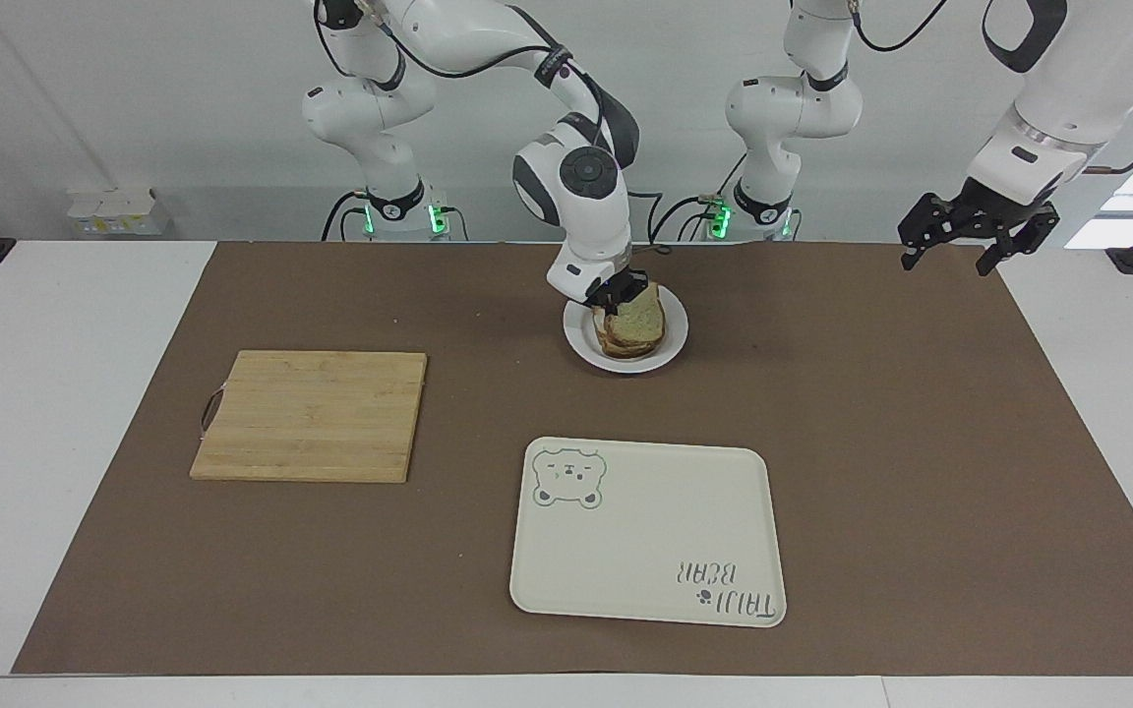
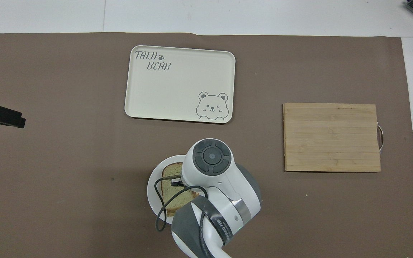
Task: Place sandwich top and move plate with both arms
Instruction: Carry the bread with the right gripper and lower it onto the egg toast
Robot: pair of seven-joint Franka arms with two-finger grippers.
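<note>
The sandwich top is lying on the lower slice of bread, the two stacked on the plate, which is sitting on the brown mat near the robots, about midway between the two arms' ends of the table. The right gripper is clamped on the sandwich top at the edge toward the right arm's end of the table, its fingers pinching the slice while the wrist is leaning in over the plate's rim. In the overhead view the right arm's wrist is covering much of the plate, with the sandwich top showing beside it.

The cream tray with the bear drawing is lying farther from the robots than the plate. The wooden cutting board is lying toward the right arm's end of the table, well apart from the plate.

The left gripper is waiting in the air over the mat's edge at the left arm's end of the table, its fingers spread apart and holding nothing.
</note>
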